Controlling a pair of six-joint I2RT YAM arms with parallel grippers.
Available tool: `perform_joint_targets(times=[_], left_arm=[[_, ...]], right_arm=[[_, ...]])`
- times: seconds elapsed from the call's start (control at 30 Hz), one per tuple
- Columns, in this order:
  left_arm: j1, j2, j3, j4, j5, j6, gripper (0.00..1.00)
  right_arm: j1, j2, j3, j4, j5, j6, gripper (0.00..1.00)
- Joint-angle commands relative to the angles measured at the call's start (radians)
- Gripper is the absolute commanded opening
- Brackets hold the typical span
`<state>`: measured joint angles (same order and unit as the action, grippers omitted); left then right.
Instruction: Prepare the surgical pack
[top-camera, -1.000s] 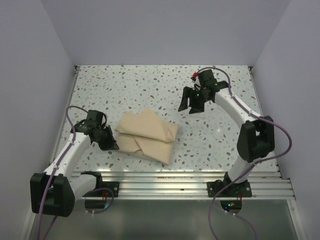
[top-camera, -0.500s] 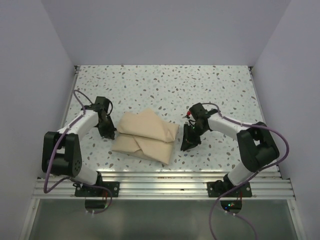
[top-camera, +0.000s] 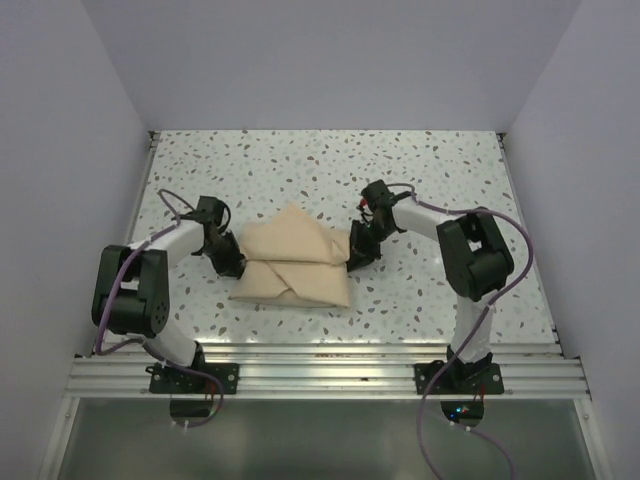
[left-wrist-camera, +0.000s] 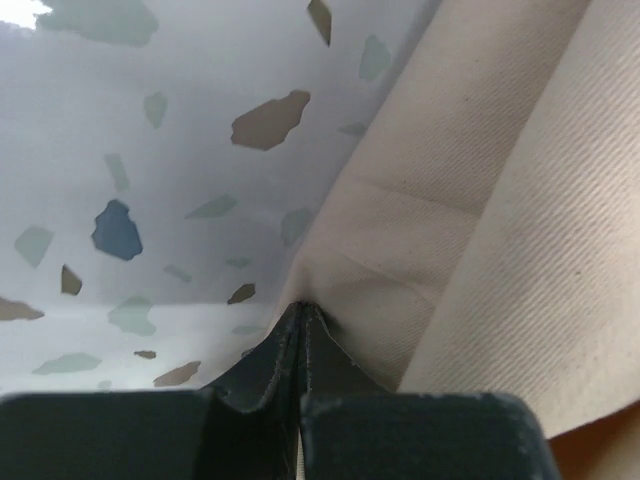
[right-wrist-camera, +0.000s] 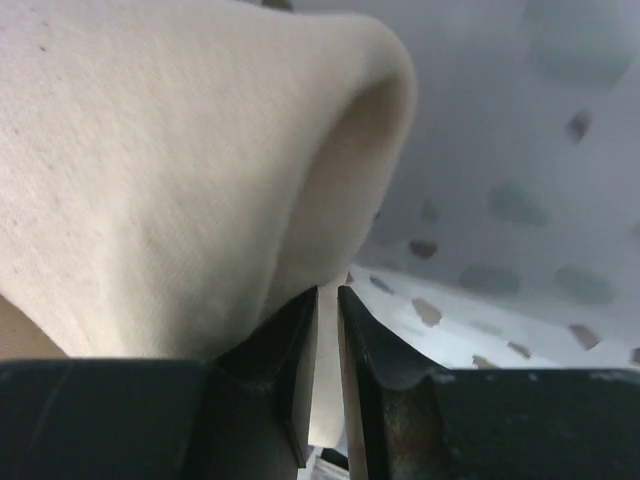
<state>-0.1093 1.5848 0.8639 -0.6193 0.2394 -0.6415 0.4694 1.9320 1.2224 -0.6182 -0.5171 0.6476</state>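
The surgical pack (top-camera: 292, 268) is a folded tan cloth bundle lying in the middle of the speckled table; nothing of what is inside it shows. My left gripper (top-camera: 235, 267) sits at the bundle's left edge. In the left wrist view the left gripper (left-wrist-camera: 300, 308) is shut, with a pucker of tan cloth (left-wrist-camera: 480, 200) pinched at its tips. My right gripper (top-camera: 356, 257) is at the bundle's right edge. Seen from the right wrist, the right gripper (right-wrist-camera: 327, 296) is slightly open around a fold of the cloth (right-wrist-camera: 150, 180), which fills the narrow gap between the jaws.
The speckled table (top-camera: 300, 165) is walled at the back and on both sides. A ribbed metal rail (top-camera: 320, 365) runs along the near edge, where both arm bases are bolted. Both arms reach low and inward toward the bundle.
The right arm came down from the back of the table to the bundle's right edge and nearly closed on the cloth. The left gripper moved in at the left edge. The bundle shifted and now lies squarer.
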Motion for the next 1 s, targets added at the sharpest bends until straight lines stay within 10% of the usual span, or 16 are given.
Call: perform_joint_targets(times=[0.0, 0.3, 0.43, 0.73, 0.97], left_arm=[[-0.049, 0.067, 0.076, 0.138, 0.158, -0.079, 0.00], [-0.044, 0.043, 0.178, 0.061, 0.058, -0.103, 0.00], [-0.036, -0.075, 0.118, 0.026, 0.072, -0.076, 0.09], [-0.010, -0.213, 0.067, -0.049, 0.034, -0.004, 0.24], [0.020, -0.201, 0.125, -0.051, 0.025, 0.046, 0.24]], right_arm=[[-0.014, 0.059, 0.167, 0.043, -0.063, 0.024, 0.21], [-0.146, 0.153, 0.423, -0.193, 0.043, -0.150, 0.31], [-0.153, 0.133, 0.535, -0.282, 0.143, -0.282, 0.53], [-0.153, 0.139, 0.728, -0.078, 0.155, -0.305, 0.81], [-0.155, 0.155, 0.794, -0.102, 0.140, -0.302, 0.83]])
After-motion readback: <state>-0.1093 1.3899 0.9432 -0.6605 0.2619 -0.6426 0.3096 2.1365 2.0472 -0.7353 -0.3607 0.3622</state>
